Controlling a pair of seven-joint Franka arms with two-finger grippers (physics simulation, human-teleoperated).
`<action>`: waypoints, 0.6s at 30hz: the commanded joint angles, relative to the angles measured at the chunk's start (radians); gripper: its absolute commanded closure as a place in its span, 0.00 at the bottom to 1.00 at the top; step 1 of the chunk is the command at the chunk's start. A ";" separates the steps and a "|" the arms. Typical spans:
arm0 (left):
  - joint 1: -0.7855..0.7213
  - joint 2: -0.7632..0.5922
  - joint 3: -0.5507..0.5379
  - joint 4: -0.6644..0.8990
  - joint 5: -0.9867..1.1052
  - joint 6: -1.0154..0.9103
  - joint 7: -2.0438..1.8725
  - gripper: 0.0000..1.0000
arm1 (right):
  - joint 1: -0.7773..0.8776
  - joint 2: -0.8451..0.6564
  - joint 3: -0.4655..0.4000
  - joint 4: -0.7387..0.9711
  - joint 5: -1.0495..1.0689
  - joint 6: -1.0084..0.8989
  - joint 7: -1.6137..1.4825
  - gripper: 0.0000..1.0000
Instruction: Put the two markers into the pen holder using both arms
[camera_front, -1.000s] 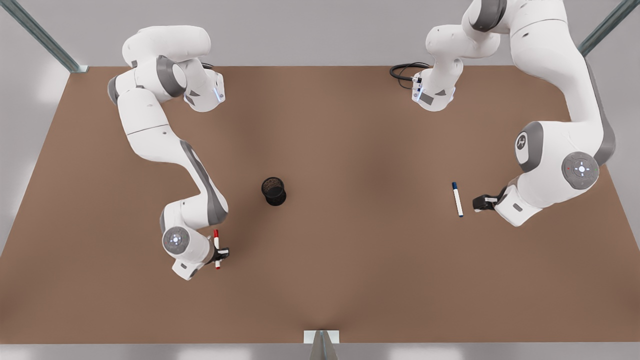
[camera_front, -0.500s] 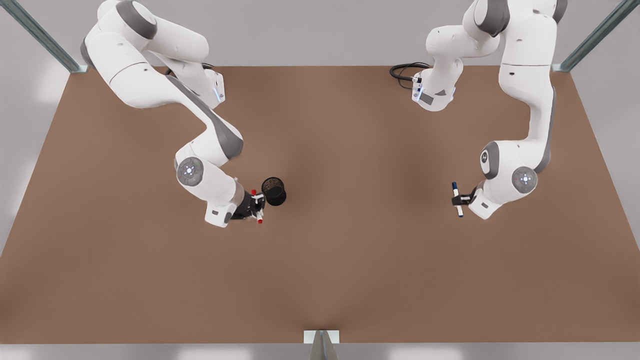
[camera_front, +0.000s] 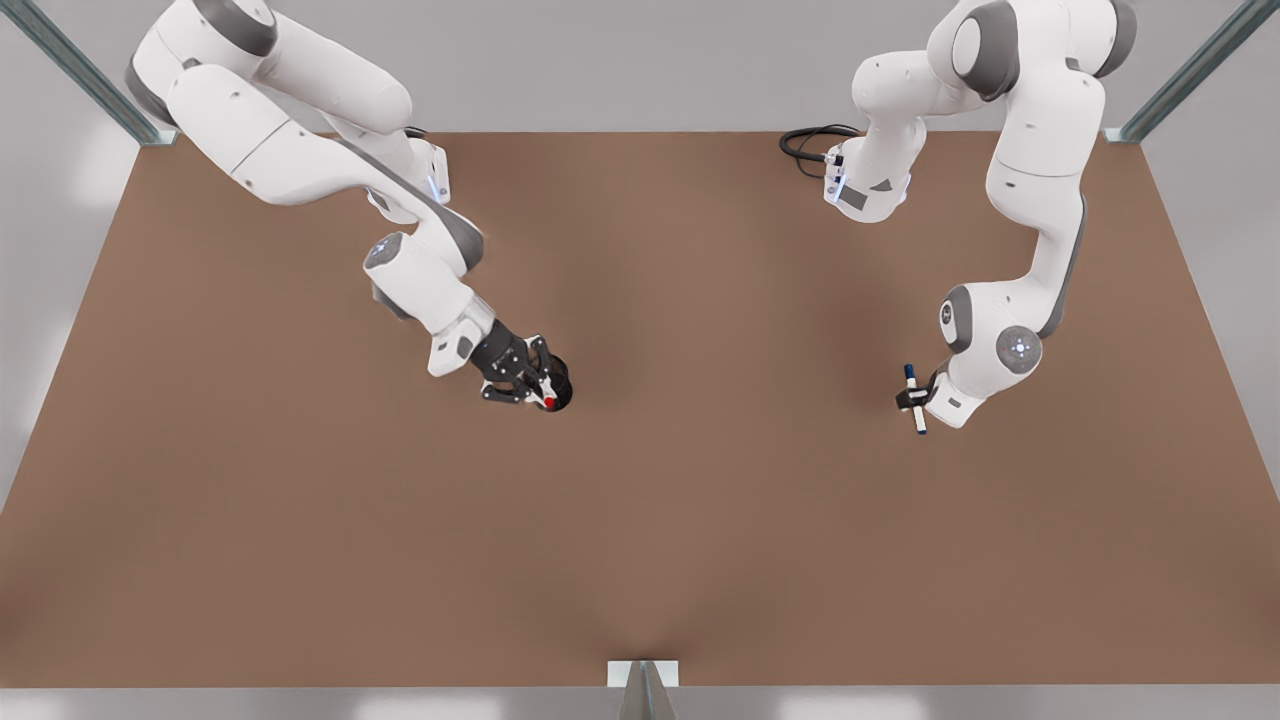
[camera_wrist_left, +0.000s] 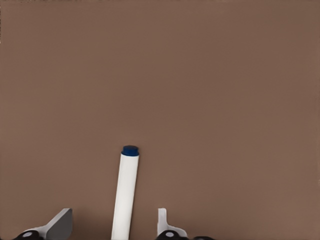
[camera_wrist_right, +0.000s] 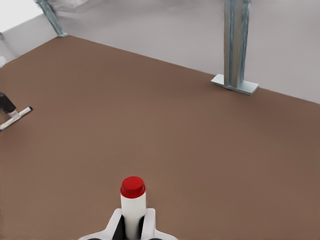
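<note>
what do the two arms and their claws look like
Both arms are glossy white rounded segments with grey joint panels; round grey discs with small glowing lights sit near the wrists. The right claw and left claw are black with two fingers, whose pads look pale grey. A black cable loops beside one base.

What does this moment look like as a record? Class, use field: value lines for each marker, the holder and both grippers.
red marker: upright in right gripper, over pen holder
blue marker: lying on table, between the fingers of left gripper
right gripper: shut on red marker
left gripper: open, fingers astride blue marker
pen holder: standing mid-table
</note>
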 joint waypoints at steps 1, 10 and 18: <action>-0.002 0.001 -0.001 0.001 0.002 0.043 -0.036 0.13 | -0.015 -0.003 0.007 -0.030 -0.131 0.303 0.038 0.71; -0.007 0.035 -0.001 0.027 0.002 0.065 -0.036 0.26 | 0.065 0.055 -0.134 -0.032 -0.474 0.310 0.038 0.71; -0.007 0.035 -0.001 0.027 0.002 0.065 -0.036 0.42 | 0.042 0.086 -0.163 -0.070 -0.542 0.314 0.041 0.70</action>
